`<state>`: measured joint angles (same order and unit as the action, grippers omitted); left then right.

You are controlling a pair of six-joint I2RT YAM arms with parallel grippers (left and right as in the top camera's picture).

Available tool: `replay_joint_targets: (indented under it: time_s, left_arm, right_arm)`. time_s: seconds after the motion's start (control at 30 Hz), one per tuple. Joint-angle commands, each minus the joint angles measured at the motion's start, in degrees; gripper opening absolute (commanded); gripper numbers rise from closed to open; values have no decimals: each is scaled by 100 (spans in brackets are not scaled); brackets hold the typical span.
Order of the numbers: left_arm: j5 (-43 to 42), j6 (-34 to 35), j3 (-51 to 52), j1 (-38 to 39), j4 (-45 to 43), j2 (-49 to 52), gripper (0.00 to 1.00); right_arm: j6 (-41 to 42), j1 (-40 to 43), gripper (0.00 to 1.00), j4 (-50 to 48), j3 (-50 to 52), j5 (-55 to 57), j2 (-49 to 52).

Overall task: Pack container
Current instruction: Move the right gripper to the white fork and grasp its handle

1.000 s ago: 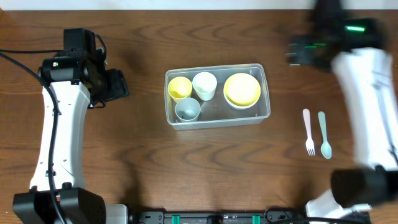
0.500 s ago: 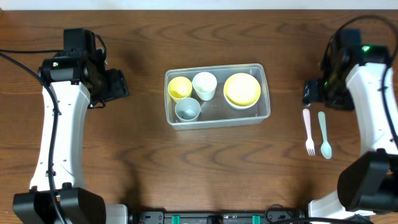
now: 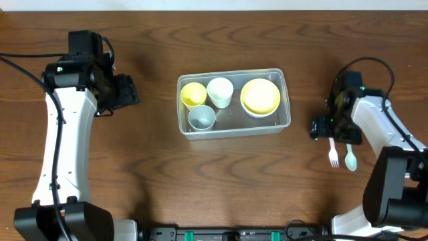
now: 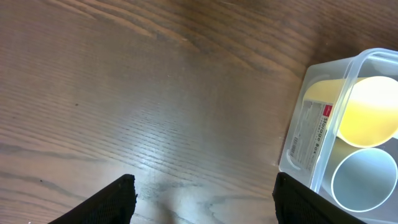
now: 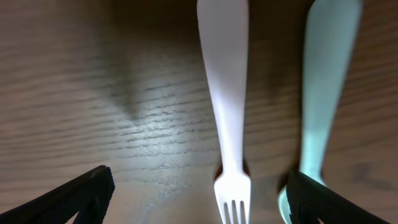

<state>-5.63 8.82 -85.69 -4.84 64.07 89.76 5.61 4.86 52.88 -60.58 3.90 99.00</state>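
Note:
The clear container [image 3: 231, 71] sits mid-table, holding a yellow cup [image 3: 193, 94], a white cup [image 3: 220, 91], a grey-blue cup [image 3: 201, 118] and a yellow bowl [image 3: 260, 96]. To its right a pale pink fork [image 3: 332, 155] and a light blue spoon [image 3: 350, 159] lie side by side on the wood. My right gripper [image 3: 332, 132] hovers over their handles. In the right wrist view it [image 5: 200, 193] is open, the fork [image 5: 227, 112] between its fingers and the spoon [image 5: 323, 93] at the right finger. My left gripper [image 4: 205, 193] is open and empty, left of the container [image 4: 298, 162].
The brown wooden table [image 3: 200, 181] carries nothing else. The left arm [image 3: 67, 134] stands along the left side, and the right arm [image 3: 394, 147] bends in from the right edge.
The right arm swung from the far back right down toward me over the fork and spoon, and its jaws widened. The left arm stayed still.

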Motion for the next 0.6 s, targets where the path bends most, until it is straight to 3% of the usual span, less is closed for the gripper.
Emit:
replay_joint_targets:
  time_s: [0.0, 0.33, 0.57]
  left_arm:
    - [2, 9, 20, -22, 17, 26, 71]
    - [2, 9, 20, -22, 59, 26, 71]
    - [2, 9, 20, -22, 101, 26, 71]
  right_arm:
    - [-52, 48, 90, -149, 273, 35, 2]
    - [-55, 48, 90, -1099, 990, 35, 2]
    - [-52, 48, 86, -1182, 1001, 35, 2]
